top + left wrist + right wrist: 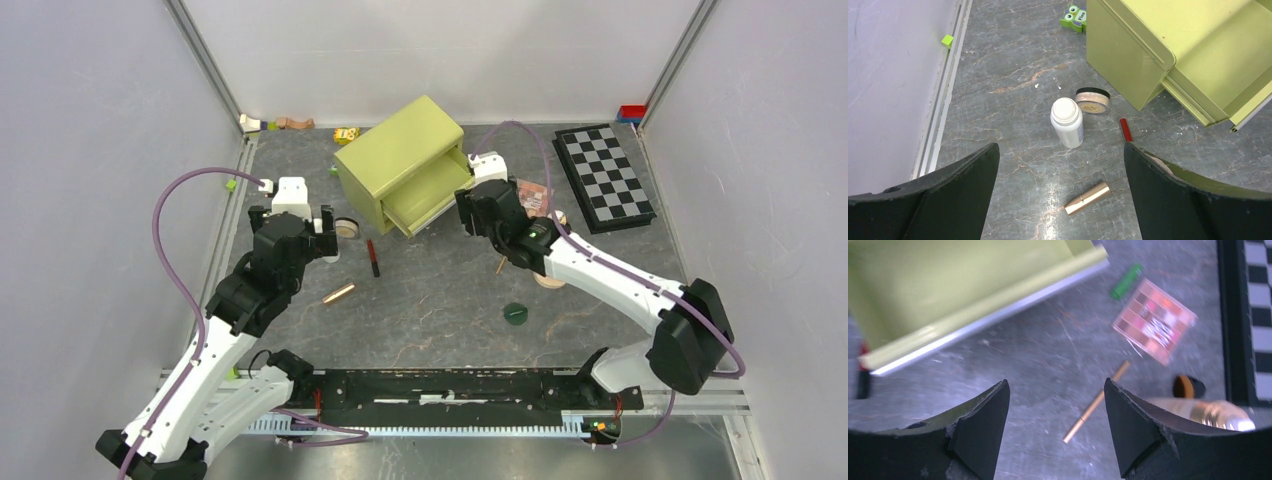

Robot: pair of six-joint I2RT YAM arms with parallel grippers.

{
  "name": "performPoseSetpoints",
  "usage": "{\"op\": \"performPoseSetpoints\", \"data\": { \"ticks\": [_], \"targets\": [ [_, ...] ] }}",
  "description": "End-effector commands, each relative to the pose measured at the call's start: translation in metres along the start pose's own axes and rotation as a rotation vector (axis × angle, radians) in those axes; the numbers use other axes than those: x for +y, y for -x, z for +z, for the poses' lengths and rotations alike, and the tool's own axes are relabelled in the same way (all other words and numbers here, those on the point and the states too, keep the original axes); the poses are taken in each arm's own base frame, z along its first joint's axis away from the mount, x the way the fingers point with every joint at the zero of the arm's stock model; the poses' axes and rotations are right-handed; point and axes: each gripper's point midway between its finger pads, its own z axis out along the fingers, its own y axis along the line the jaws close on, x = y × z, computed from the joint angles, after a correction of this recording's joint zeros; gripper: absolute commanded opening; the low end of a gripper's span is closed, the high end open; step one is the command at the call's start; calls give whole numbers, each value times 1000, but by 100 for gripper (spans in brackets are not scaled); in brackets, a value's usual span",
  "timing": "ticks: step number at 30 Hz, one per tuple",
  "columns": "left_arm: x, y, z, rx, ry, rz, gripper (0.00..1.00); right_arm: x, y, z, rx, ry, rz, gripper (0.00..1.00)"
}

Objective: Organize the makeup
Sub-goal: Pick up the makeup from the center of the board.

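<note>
Makeup lies scattered on the grey marbled table (440, 300); none shows inside the yellow-green drawer box (400, 160).

Left claw (1060, 148): jaws wide apart, empty, hovering just short of the white plastic bottle (1067, 122). Bottle looks upright. Prob. light, rigid, smooth and tippy, so pinch across the body, low. Just beside it, behind, is a round tan compact w/ black lid (1093, 100): flat and hard, grip across the rim.

Red-black pencil (1125, 129) and rose-gold metal tube (1087, 198) are thin and slick and will likely roll. Take each mid-length, jaws square to its axis. Dark green disc (515, 314) lies alone mid-table, very low, so edge pinch only.

Right claw (1055, 385): jaws apart, nothing btw them, over bare table near the box's open drawer front. Ahead of it:
- thin gold stick (1096, 402)
- pink-brown square eyeshadow palette (1154, 320), flat, pans prob. brittle, so hold edge to edge
- green stick (1126, 281)

Views:
- Left wrist alone shows the whole bottle; from above the arm hides part of it.
- Right wrist, though blurred, alone shows the green stick.
- Top view alone shows the disc, and how far apart the two clusters lie.
</note>
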Motion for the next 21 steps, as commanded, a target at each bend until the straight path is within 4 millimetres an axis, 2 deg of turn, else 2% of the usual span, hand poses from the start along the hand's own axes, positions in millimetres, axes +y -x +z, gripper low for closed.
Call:
{"op": "performPoseSetpoints", "data": {
  "ticks": [1,4,9,16,21],
  "targets": [
    [-1,3,2,-9,2,-48,100,-43,-49,1,135,-268,-9,77],
    [-1,2,1,-9,3,-48,100,-50,-75,8,207,-313,-34,77],
    [-3,2,2,-5,-5,-47,100,-46,-114,30,330,-269,-12,76],
    [-4,1,2,-2,-13,-47,100,-53,-148,53,413,-206,144,70],
    [-5,2,2,-3,-17,-49,100,-57,-159,62,438,-183,218,63]
  ]
}}
